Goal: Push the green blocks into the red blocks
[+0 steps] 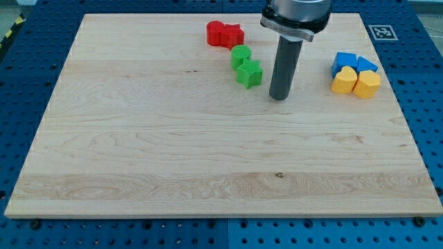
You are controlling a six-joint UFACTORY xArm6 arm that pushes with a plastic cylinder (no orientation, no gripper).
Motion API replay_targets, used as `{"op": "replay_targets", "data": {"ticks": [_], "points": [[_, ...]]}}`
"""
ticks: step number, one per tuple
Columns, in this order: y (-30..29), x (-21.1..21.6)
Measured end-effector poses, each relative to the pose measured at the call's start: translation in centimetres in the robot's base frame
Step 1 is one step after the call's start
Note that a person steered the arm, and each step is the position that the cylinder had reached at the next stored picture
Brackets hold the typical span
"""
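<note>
Two red blocks sit near the view's top, a rounded red block (216, 32) touching a red star-like block (232, 35) on its right. Just below them a green round block (240, 55) lies close to the red star-like block, and a green star block (249, 72) touches it from below right. My tip (278, 97) rests on the board to the right of the green star block and slightly below it, a short gap away, touching no block.
At the view's right, two blue blocks (351, 63) and two yellow blocks (356, 82) are bunched together. The wooden board (138, 138) lies on a blue perforated table, with a marker tag (381, 31) at the top right.
</note>
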State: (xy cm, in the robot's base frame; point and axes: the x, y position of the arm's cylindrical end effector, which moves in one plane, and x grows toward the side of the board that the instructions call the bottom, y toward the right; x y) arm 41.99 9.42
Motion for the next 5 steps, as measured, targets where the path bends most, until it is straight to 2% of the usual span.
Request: {"op": "replay_targets", "data": {"ticks": [5], "points": [[-2.9,0.0]]}}
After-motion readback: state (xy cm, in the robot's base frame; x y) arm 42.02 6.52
